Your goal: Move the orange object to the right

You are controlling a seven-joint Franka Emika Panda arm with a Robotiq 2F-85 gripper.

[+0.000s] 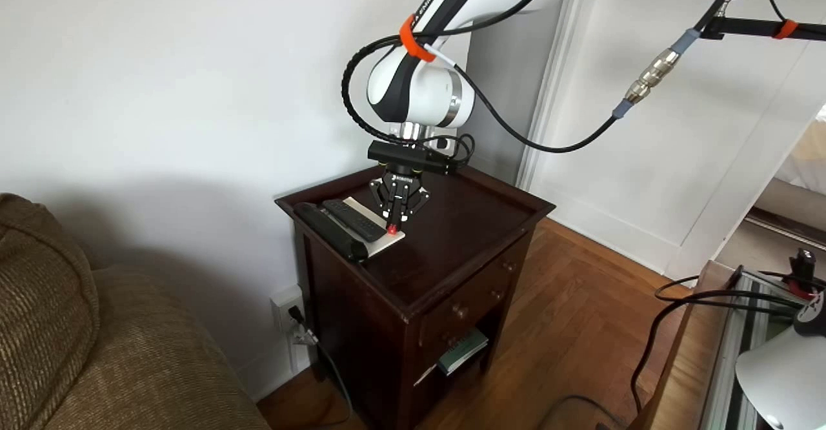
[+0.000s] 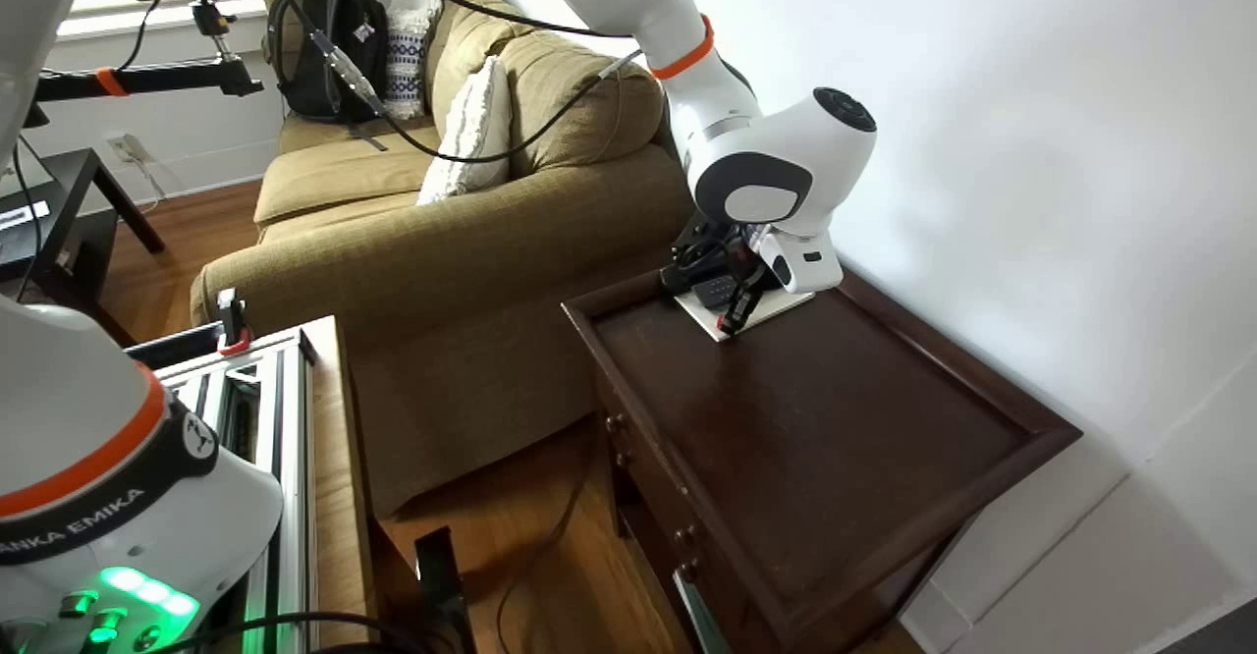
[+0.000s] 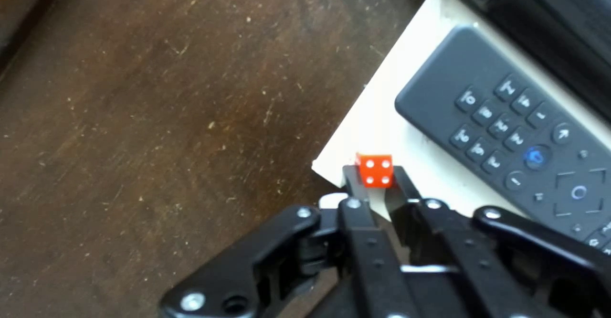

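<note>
The orange object (image 3: 376, 170) is a small orange-red die with white dots in the wrist view. It sits between the fingertips of my gripper (image 3: 373, 178), which touch it on both sides. In the exterior views it is a tiny red spot (image 1: 392, 230) (image 2: 722, 323) at the fingertips. My gripper (image 1: 394, 221) points down over the corner of a white booklet or board (image 1: 386, 243). I cannot tell whether the die rests on the white surface or is slightly above it.
A dark remote (image 3: 496, 117) lies on the white board beside the die. A long black case-like bar (image 1: 330, 231) lies beyond it. These stand on a dark wooden cabinet (image 2: 845, 418) with a raised rim, against a wall. A sofa (image 2: 471, 232) stands beside the cabinet.
</note>
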